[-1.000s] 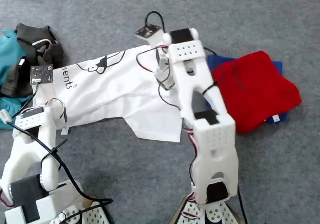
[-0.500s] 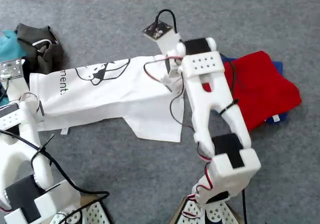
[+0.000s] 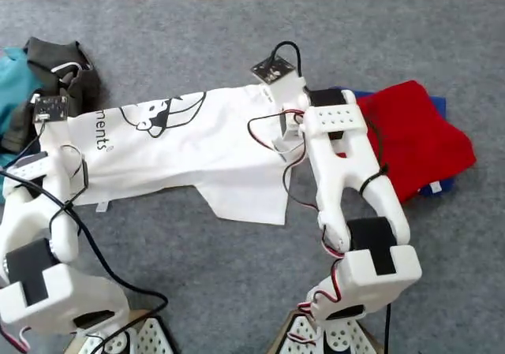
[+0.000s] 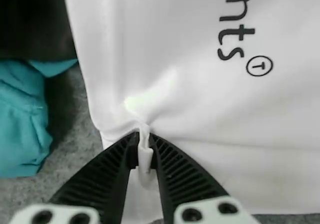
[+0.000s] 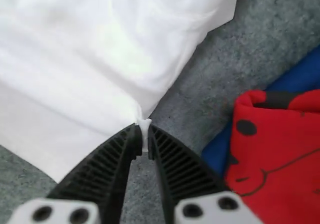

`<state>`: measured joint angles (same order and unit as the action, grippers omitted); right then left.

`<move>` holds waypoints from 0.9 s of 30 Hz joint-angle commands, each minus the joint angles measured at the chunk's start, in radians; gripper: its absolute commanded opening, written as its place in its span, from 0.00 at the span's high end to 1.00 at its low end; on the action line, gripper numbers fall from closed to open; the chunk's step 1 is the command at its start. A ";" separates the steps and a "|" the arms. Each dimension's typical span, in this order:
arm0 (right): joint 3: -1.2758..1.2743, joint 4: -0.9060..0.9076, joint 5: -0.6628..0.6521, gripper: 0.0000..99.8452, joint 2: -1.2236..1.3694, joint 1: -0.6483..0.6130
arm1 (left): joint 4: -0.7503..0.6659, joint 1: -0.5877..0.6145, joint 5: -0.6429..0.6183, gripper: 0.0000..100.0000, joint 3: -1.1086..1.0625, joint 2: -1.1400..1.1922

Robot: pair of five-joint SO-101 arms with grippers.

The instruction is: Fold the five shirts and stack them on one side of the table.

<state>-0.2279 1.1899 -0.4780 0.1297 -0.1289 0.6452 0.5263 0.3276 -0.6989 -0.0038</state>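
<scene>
The white shirt [image 3: 181, 145] is lying stretched across the middle of the grey table [image 3: 237, 31] in the high view, with a flap trailing toward the arm bases. Your left arm [image 3: 47, 180] is standing at the end beside the teal shirt [image 3: 12, 78] and the dark shirt [image 3: 55, 66]. Your right arm [image 3: 339, 157] is reaching over the end next to the red shirt [image 3: 410, 145], which is resting on a blue shirt [image 3: 434, 187]. In the left wrist view, your left gripper [image 4: 144, 151] is pinching a small pucker of the shirt's edge, jaws nearly closed on it, with the teal cloth just beside. In the right wrist view, your right gripper [image 5: 144, 134] is clamping a thin corner of white cloth the same way, near the red and blue pile. You are likely dealing with light, limp cotton here: it will probably be sagging between the two holds and folding wherever it is slack. Such thin pinches could be slipping if you pull hard. Hems and corners look like the sound places to be holding, since the doubled cloth there should be giving the jaws more to bite on.
</scene>
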 commanded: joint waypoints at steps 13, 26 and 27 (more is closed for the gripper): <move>-0.120 -0.025 0.003 0.74 -0.051 -0.058 | 0.278 0.076 0.006 0.78 0.145 0.011; 0.315 0.112 0.204 0.94 0.070 -0.209 | 0.706 0.223 -0.293 0.97 0.705 0.021; 0.343 0.089 0.244 0.95 0.117 -0.236 | 0.700 0.225 -0.344 0.94 0.716 0.021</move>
<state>0.0054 1.3218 -0.3199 0.1803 -0.2869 1.3249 0.7242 0.1465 -0.1097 0.0253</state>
